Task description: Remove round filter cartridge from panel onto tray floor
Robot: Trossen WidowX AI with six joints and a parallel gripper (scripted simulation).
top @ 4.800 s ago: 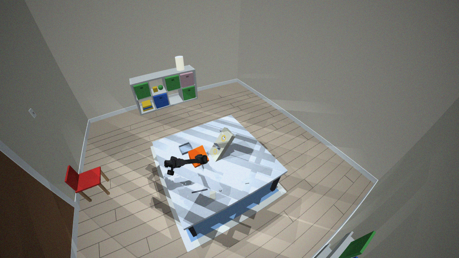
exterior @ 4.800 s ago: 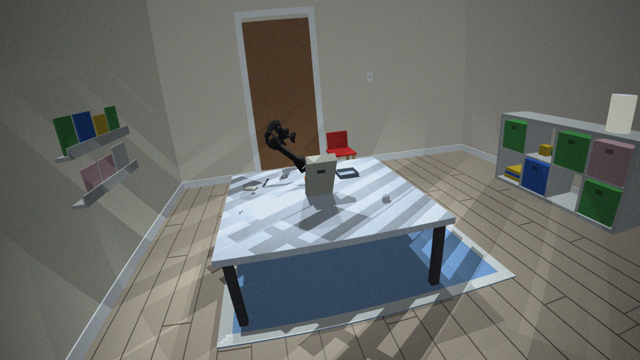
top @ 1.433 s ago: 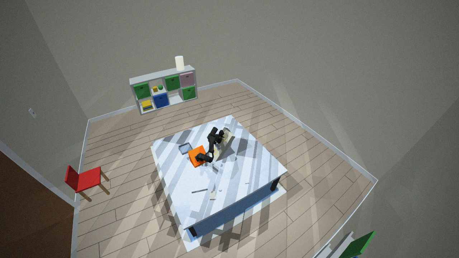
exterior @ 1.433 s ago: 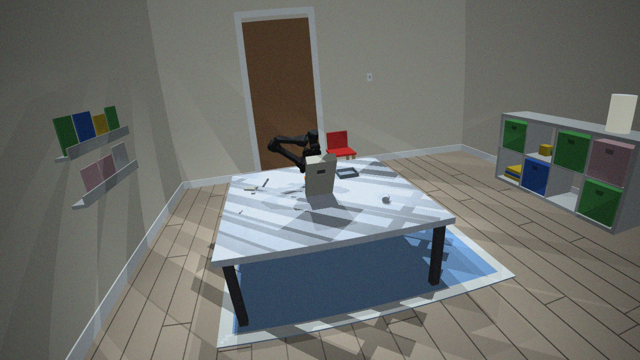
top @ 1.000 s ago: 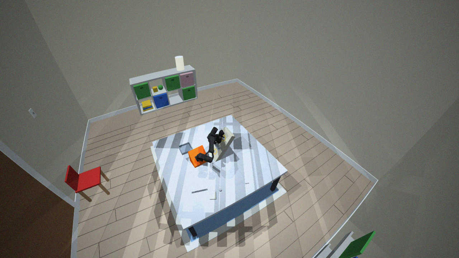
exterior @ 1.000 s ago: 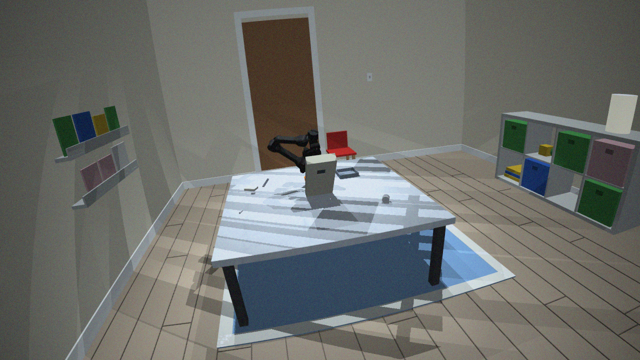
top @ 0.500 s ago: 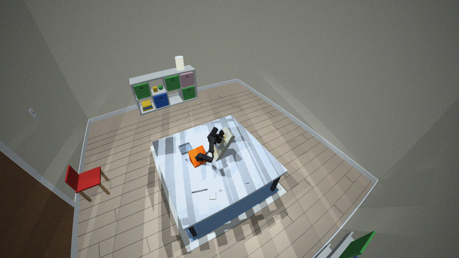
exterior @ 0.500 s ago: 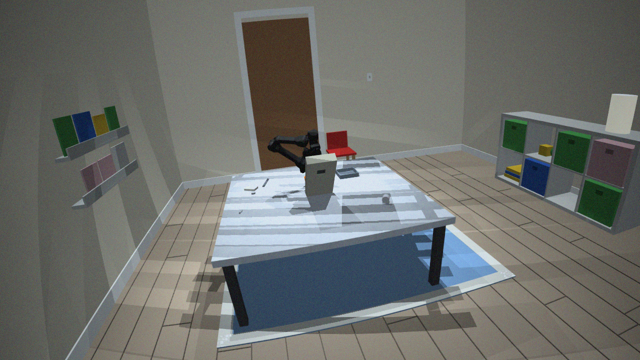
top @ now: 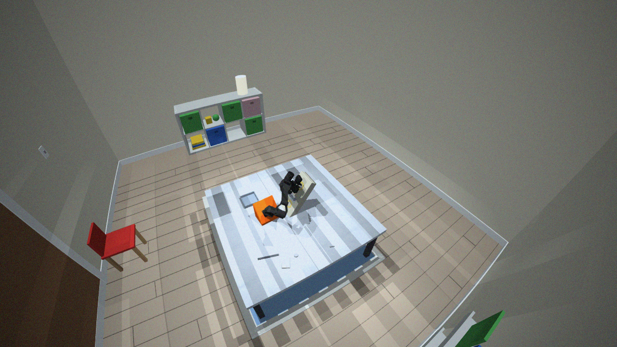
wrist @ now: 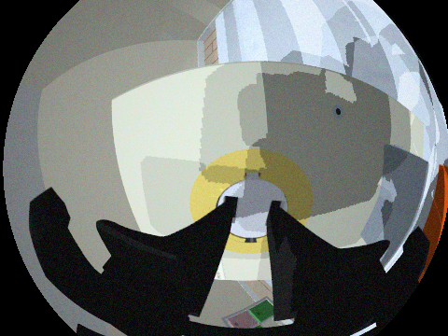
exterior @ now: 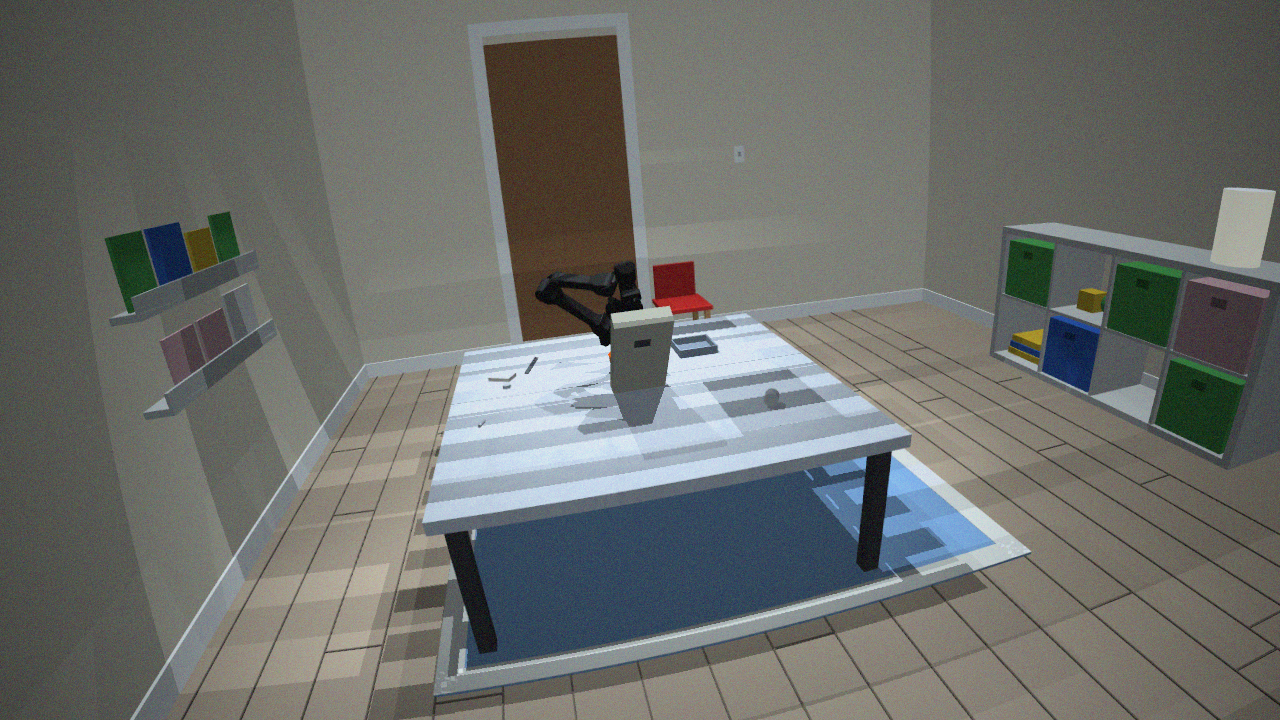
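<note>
The cream service panel [top: 303, 192] stands upright on the table; it also shows from behind in the exterior view [exterior: 640, 349]. In the wrist view the round cartridge [wrist: 250, 208] has a pale grey face inside a yellow ring and sits flush in the panel [wrist: 175, 144]. My gripper [wrist: 251, 207] is right at the cartridge face, its two fingers a narrow gap apart with the tips near the face's left and right edges. I cannot tell whether the tips are inside the slots. Nothing is held. The grey tray [top: 248, 199] lies on the table left of the arm.
An orange block [top: 265, 209] stands at the arm's base, between the tray and the panel. A dark bar [top: 267, 257] and a small pale block [top: 285, 264] lie near the table's front. A small grey ball [exterior: 771, 394] lies off to one side of the panel.
</note>
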